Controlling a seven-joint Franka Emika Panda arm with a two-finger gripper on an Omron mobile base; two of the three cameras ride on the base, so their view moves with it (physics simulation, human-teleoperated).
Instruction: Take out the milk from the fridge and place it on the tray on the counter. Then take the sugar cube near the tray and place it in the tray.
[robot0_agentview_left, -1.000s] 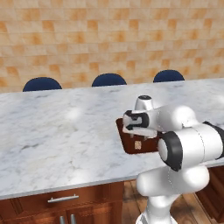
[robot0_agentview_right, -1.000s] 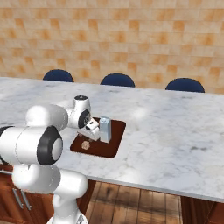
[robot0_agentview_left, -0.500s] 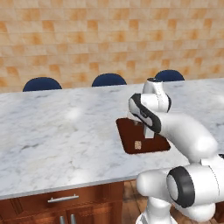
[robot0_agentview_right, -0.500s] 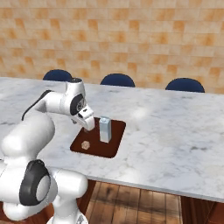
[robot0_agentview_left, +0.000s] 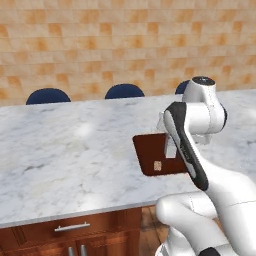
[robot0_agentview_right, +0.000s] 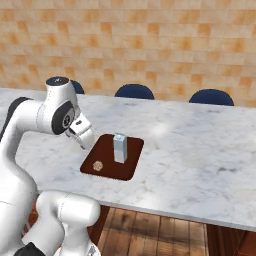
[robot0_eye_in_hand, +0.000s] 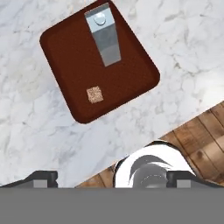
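the milk (robot0_agentview_right: 119, 148) stands upright on the tray (robot0_agentview_right: 101, 145), and the sugar cube (robot0_agentview_right: 98, 164) lies near it, also inside the tray. the gripper (robot0_agentview_right: 84, 143) is above the tray edge, wide open, holding nothing. the cube looks light, hard and very small, so i think it needs a pinch on 2 opposite flat sides.

Right base view: tray (robot0_agentview_right: 131, 169) lies on the counter (robot0_agentview_right: 200, 155) at frame centre-left. Milk (robot0_agentview_right: 120, 148) stands upright in the tray, toward its upper right; sugar cube (robot0_agentview_right: 98, 164) lies in its lower left, apart from the milk. Three chairs (robot0_agentview_right: 134, 91) sit behind the counter, mid-frame.

The marble counter (robot0_agentview_right: 200, 145) carries the tray (robot0_agentview_right: 131, 154).
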